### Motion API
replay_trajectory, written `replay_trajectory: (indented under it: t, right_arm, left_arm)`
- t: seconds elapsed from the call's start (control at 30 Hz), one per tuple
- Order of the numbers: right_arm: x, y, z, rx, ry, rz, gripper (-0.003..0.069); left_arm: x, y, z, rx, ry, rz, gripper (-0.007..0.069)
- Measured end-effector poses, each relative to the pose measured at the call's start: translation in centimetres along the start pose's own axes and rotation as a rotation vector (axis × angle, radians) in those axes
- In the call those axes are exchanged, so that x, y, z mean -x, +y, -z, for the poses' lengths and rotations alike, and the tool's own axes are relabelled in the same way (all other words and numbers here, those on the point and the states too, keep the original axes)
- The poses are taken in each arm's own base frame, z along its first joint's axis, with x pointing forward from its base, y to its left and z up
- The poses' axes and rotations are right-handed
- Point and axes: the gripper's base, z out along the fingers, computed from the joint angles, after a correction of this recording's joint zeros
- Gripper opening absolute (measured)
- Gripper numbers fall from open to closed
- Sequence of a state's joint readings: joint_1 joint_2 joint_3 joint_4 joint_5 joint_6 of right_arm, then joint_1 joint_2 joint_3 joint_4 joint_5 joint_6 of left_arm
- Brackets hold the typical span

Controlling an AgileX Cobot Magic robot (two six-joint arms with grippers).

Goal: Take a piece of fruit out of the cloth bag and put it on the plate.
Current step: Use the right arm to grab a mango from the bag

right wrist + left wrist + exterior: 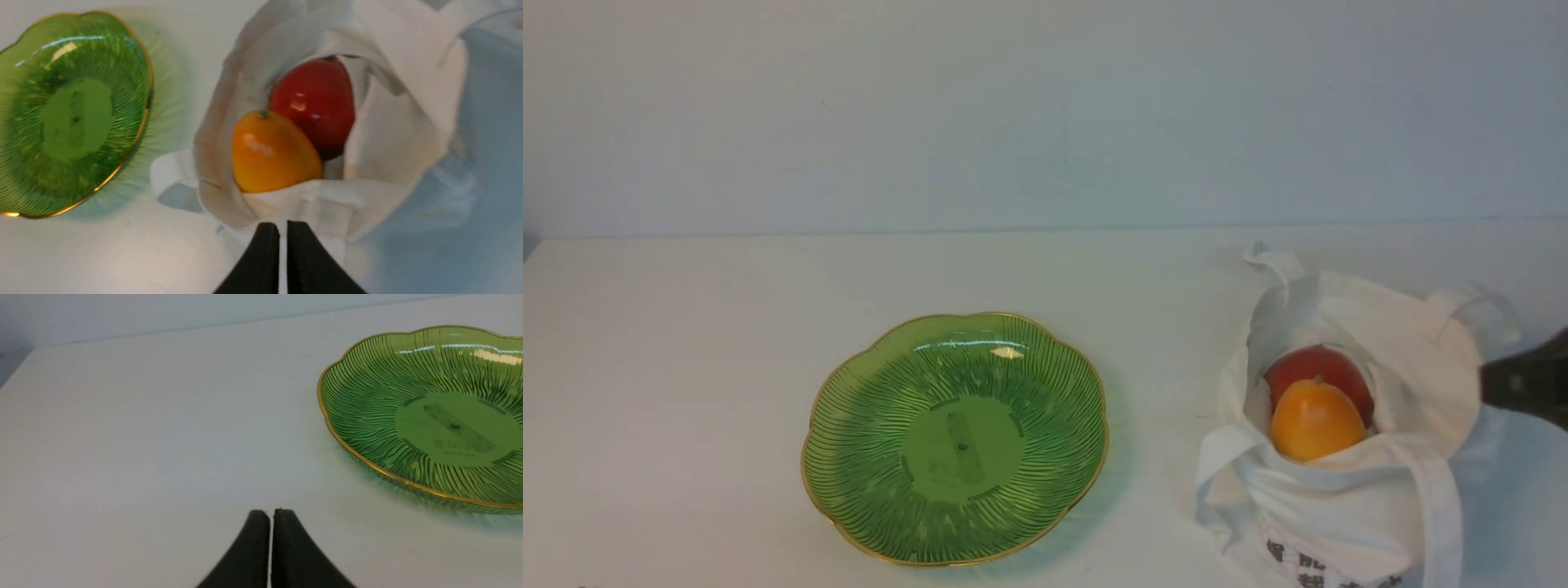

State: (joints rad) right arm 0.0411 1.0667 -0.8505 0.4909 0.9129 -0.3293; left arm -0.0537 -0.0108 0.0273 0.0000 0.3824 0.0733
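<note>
Gripper of the left arm (271, 515): its fingertips were drawn together, with nothing held between them, and it stood apart from the plate; it had probably been kept out of the work because the fruit was on the other arm's side.

Plate (963, 449): it lay flat, ribbed face up, its middle bare and ready to take the fruit. Its wide, shallow bowl seemed likely to check a rolling piece.

Bag (1347, 506): the cloth tote lay just to the right of the plate, mouth slumped open, presumably so that the fruit could be reached from above. A strap handle (1444, 514) trailed over its near side and might snag a finger.

Mango (1315, 420): the piece to be moved was inside the bag, right of the plate, stem end up, propped against the red fruit (314, 102) and partly screened by the near fold.

Gripper of the right arm (283, 226): it was farthest right of the plate, beside the bag, its fingers parted by only a narrow slit and holding nothing. It would have needed to spread much wider before going down around the mango, without pinching cloth.
</note>
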Motion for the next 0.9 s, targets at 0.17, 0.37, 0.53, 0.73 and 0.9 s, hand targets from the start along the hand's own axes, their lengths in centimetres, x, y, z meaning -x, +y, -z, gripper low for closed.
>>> replay_trajectory:
  t: [0.17,0.37,0.53,0.73,0.9]
  right_arm:
    - [3.1,1.3,-4.0,0.08,0.132,0.091,0.0151]
    - [4.9,3.0,-8.6,0.003,0.266,0.15,0.0354]
    - [4.9,3.1,-11.9,-0.105,0.348,0.175,0.0526]
    - [3.8,2.3,-15.3,-0.144,0.446,0.151,0.0622]
    - [3.3,2.0,-16.8,-0.148,0.467,0.124,0.0607]
  left_arm:
    - [0.0,0.0,0.0,0.0,0.0,0.0,-0.0008]
    - [0.0,0.0,0.0,0.0,0.0,0.0,-0.0008]
    - [0.0,0.0,0.0,0.0,0.0,0.0,-0.0008]
    - [0.0,0.0,0.0,0.0,0.0,0.0,-0.0008]
    - [0.0,0.0,0.0,0.0,0.0,0.0,-0.0008]
